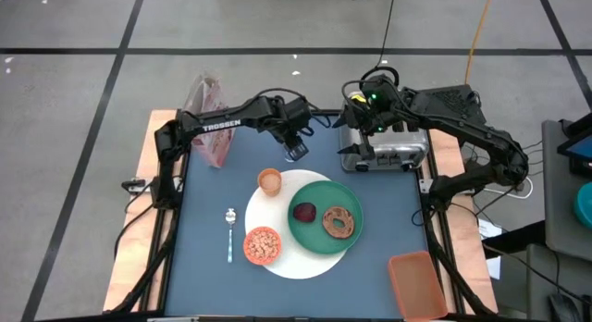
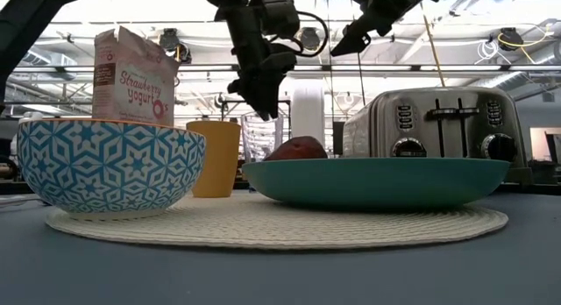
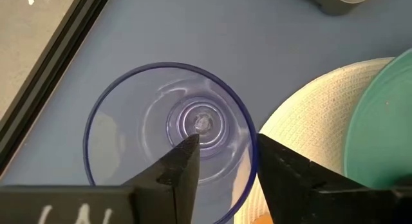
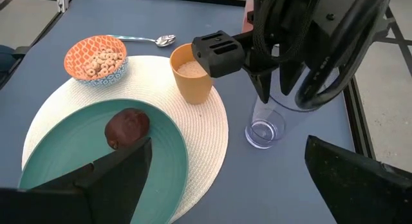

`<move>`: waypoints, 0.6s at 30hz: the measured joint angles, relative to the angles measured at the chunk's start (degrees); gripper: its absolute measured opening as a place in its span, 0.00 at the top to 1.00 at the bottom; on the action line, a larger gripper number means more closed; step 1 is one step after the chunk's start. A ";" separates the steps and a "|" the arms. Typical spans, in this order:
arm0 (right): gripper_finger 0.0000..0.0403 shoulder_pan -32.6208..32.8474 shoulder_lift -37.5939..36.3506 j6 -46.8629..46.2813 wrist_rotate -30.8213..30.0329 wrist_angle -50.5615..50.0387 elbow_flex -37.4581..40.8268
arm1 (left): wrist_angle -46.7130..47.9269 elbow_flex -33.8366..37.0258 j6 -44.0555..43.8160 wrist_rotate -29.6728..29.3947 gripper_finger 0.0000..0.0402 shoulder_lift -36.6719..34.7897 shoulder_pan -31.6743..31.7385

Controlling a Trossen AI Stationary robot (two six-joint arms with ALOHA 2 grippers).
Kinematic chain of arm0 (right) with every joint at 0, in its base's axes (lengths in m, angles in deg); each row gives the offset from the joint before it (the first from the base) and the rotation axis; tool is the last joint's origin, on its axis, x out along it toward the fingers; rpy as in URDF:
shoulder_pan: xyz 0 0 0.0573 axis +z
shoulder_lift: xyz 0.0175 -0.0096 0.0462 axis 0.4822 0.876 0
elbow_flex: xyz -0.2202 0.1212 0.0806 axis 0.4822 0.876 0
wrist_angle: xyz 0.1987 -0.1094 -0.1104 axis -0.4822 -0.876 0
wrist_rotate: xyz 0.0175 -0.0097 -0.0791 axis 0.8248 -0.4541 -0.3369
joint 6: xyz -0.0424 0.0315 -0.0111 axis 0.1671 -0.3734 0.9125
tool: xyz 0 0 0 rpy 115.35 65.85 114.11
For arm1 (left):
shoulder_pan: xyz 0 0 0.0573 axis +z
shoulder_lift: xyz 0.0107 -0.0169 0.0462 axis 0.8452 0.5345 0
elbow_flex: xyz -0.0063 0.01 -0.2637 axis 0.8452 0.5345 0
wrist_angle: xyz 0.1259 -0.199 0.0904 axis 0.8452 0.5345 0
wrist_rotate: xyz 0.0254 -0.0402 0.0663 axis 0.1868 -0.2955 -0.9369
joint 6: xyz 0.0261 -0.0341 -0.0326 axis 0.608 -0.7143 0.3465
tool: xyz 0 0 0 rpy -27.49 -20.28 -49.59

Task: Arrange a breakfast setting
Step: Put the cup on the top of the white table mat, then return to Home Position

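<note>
A clear glass stands upright on the blue table just off the white round mat. My left gripper is open above it, pointing down, one finger inside the glass and one outside its rim. The green plate lies on the mat and carries the dark red fruit and the brown bagel. The orange cup and the orange bowl of cereal stand on the mat's left side. The metal spoon lies left of the bowl. My right gripper is open and empty, raised near the toaster.
A metal toaster stands at the table's far right. A pink yogurt bag stands at the far left. An orange container sits at the near right corner.
</note>
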 joint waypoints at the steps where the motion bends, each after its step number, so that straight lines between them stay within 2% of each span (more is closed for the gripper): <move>1: 0.02 0.00 0.00 0.01 0.00 0.00 0.00 | 0.05 0.00 0.00 0.02 0.62 -0.24 -0.02; 13: 0.02 0.01 0.02 -0.06 -0.02 -0.04 0.00 | 1.10 -0.37 -0.04 0.02 0.62 -2.09 -0.06; 18: 0.02 0.02 0.02 -0.06 -0.02 -0.05 0.00 | 6.16 -6.40 1.18 0.02 0.62 -2.07 -0.06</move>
